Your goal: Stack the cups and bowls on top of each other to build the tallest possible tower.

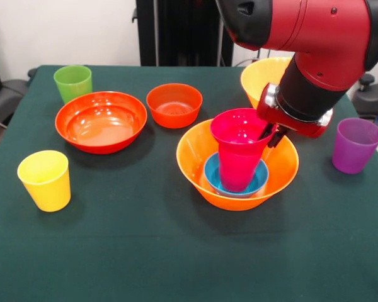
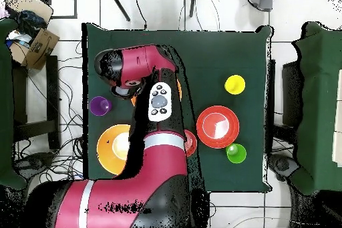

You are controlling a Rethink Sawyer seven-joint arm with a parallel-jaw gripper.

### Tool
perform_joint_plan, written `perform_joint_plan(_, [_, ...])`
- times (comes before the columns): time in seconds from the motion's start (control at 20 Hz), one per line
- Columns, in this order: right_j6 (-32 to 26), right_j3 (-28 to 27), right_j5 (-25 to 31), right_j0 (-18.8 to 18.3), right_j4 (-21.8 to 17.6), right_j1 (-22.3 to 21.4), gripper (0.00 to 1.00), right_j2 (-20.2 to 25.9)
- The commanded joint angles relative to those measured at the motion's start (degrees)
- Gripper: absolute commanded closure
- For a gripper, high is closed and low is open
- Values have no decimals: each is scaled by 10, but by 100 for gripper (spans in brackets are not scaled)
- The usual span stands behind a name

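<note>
We've got the crimson-pink cup (image 1: 240,148) standing upright in the blue bowl (image 1: 236,179), which is nested in a large orange bowl (image 1: 237,165) right of table centre — that's the tower (image 1: 237,160) so far. Main risk: the gripper (image 1: 269,134) sits at the cup's rim on the side toward the purple cup (image 1: 355,145), one dark finger reaching down inside the rim, so we judge a sideways pull-away would drag or tip the cup out of the bowl. A straight lift looks safer. We can't tell whether the fingers are pinching the rim or already let go; the wrist hides them. The arm comes down from top right in the front view, wrist tilted toward the cup; overhead it covers most of the tower. Unstacked: yellow cup (image 1: 45,179), green cup (image 1: 73,82), purple cup, wide red-orange bowl (image 1: 101,121), small red-orange bowl (image 1: 174,104), second orange bowl (image 1: 263,78).
</note>
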Motion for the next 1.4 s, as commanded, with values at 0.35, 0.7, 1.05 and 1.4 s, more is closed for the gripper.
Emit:
perform_joint_plan(0.35, [15,60,-77,8,-27,34,100,19])
perform_joint_plan(0.7, [20,69,-99,11,-28,31,100,13])
perform_joint_plan(1.05, [16,61,-108,14,-27,35,100,8])
perform_joint_plan(1.4, [11,51,-111,15,-23,40,100,4])
